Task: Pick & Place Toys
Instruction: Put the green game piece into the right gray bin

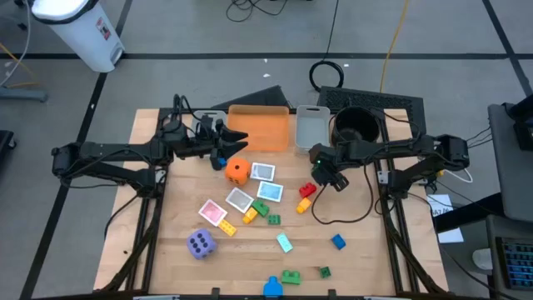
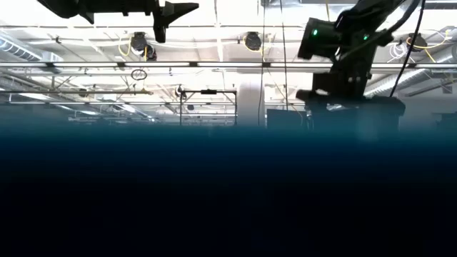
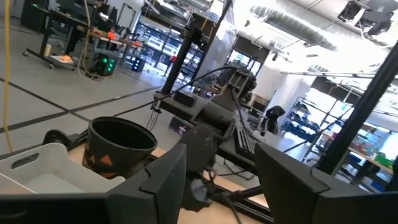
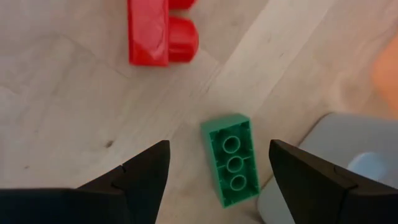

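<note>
My right gripper (image 4: 219, 148) points steeply down, open, its fingers standing on either side of a green brick (image 4: 231, 158) that lies studs-down on the table; they do not touch it. In the high view the right gripper (image 1: 326, 177) hides that brick. A red brick (image 4: 158, 31) lies just beyond it, also seen as the red brick (image 1: 306, 190). My left gripper (image 1: 229, 143) hovers level and open near the orange bin, above the orange die (image 1: 237, 171), with nothing between its fingers (image 3: 161, 186). The purple die (image 1: 201, 243), several cards (image 1: 239, 200) and scattered bricks rest on the table.
The orange bin (image 1: 258, 125), grey bin (image 1: 310, 127) and black bowl (image 1: 356, 125) line the far edge. A black cable (image 1: 337, 218) loops over the table by the right arm. The grey bin's corner (image 4: 329, 155) lies beside the green brick. Bricks (image 1: 290, 276) sit near the front edge.
</note>
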